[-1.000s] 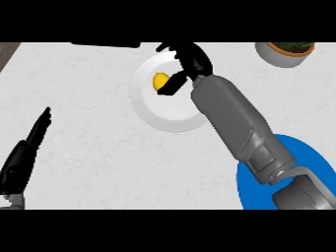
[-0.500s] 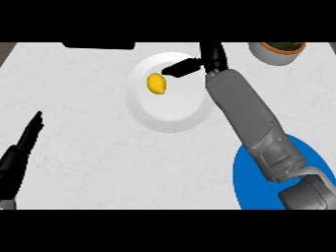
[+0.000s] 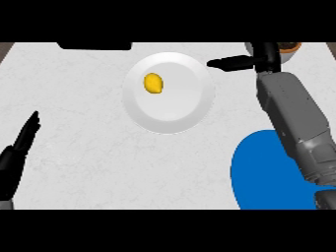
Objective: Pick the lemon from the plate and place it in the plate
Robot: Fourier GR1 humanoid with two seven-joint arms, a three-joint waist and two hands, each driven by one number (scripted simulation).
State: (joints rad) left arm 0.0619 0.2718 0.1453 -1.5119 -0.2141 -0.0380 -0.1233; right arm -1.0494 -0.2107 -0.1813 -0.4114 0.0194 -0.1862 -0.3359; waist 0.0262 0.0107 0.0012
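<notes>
I look down at my white counter (image 3: 83, 147). The lemon (image 3: 153, 83) sits on the white plate (image 3: 178, 113), in the upper left part of it. It is small and yellow, and nothing touches it.

My right hand (image 3: 252, 62) is up near the far edge of the counter, just to the right of the white plate. Its fingers are straight and spread, and they hold nothing. One points left toward the plate's rim but stays beside it. The lemon is well apart from this hand. My grey right forearm (image 3: 298, 123) runs down from the hand to the lower right corner.

Under that forearm lies the blue plate (image 3: 261, 172), near me on the right. Part of it is hidden by my arm.

My left hand (image 3: 14, 157) rests at the lower left, fingers straight and pointing up, holding nothing.

Behind my right hand a potted plant peeks out. A dark thing (image 3: 95, 46) lies at the far edge.
</notes>
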